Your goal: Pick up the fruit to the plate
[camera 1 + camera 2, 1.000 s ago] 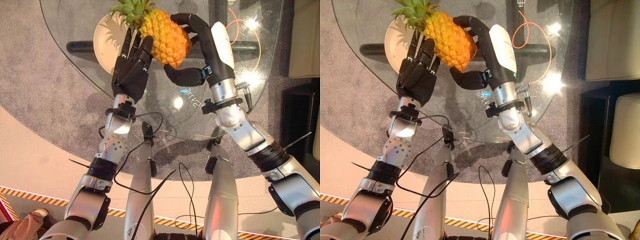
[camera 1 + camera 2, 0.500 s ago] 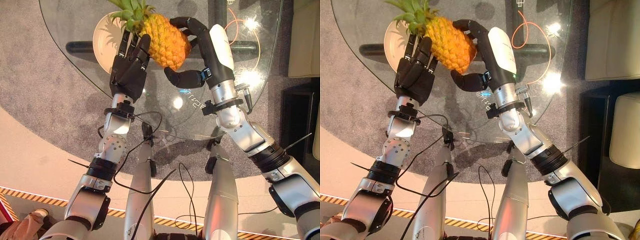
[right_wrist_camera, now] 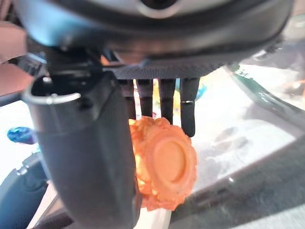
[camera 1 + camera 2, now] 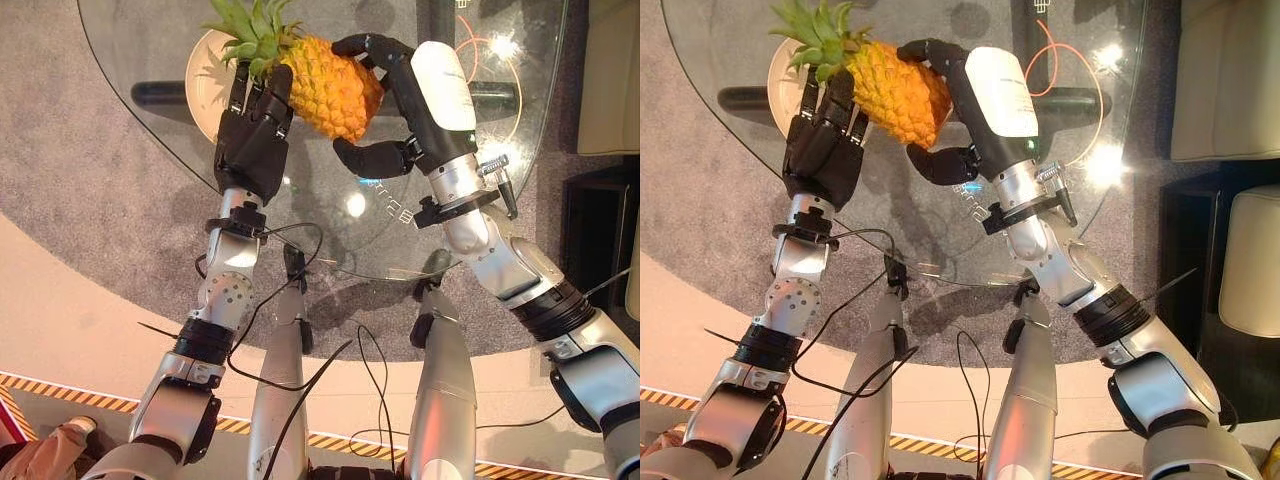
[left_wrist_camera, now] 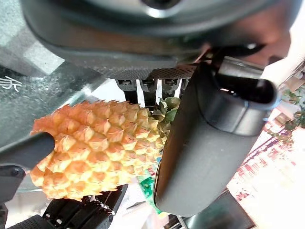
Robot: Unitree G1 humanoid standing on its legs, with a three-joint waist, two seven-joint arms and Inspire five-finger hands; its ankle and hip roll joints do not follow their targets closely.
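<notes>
Pineapple (image 4: 325,90) held aloft between both hands: right hand (image 4: 390,110) curled round its base, left hand (image 4: 252,140) flat-fingered against its crown end. Only propped leftward, it might roll off short of plate (image 4: 205,75).

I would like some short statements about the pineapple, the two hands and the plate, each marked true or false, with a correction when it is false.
1. The pineapple is held between both hands. True.
2. The pineapple lies flat on the plate. False: it is in the air above the glass table, with its leafy crown over the plate.
3. The right hand has its fingers curled round the fruit's bottom end. True.
4. The left hand rests idle on the table. False: its fingers press against the pineapple near the crown.
5. The plate carries another fruit. False: none is visible on it.
</notes>
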